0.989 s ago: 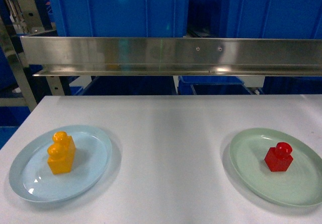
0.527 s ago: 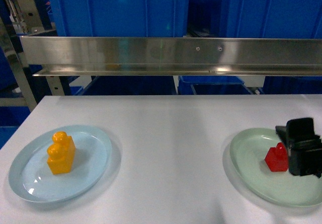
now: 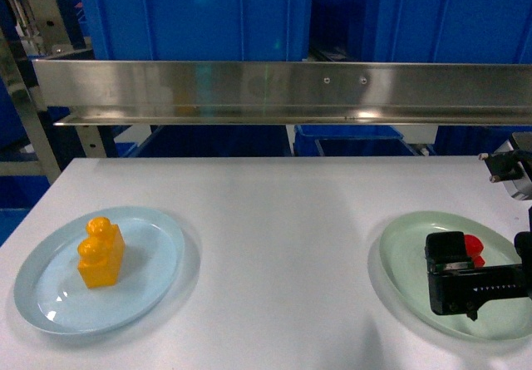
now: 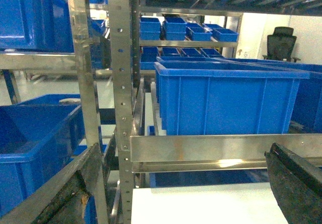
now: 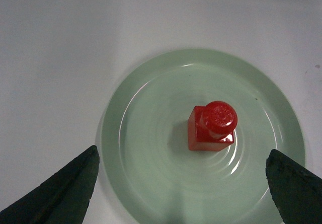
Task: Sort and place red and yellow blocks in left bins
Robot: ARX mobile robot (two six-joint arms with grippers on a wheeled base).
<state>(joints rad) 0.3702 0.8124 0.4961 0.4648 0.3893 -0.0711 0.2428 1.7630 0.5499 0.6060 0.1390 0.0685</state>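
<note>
My right end effector (image 5: 183, 183) hangs wide open above the green plate (image 5: 151, 183) — the red block (image 5: 211, 127) stands upright between its fingers, untouched. Left end effector (image 4: 191, 183) is open too, empty, facing a blue crate (image 4: 226, 100).

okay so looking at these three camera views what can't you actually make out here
- Red block: head view, mostly hidden behind the right end effector; only the right wrist view shows it whole on the green plate.
- Left end effector: absent from the head view; the left wrist view cuts its fingers off at the bottom edge.
- Blue crates: insides hidden by their walls in the left wrist view.
- Yellow block: head view only; its far side is hidden.
</note>
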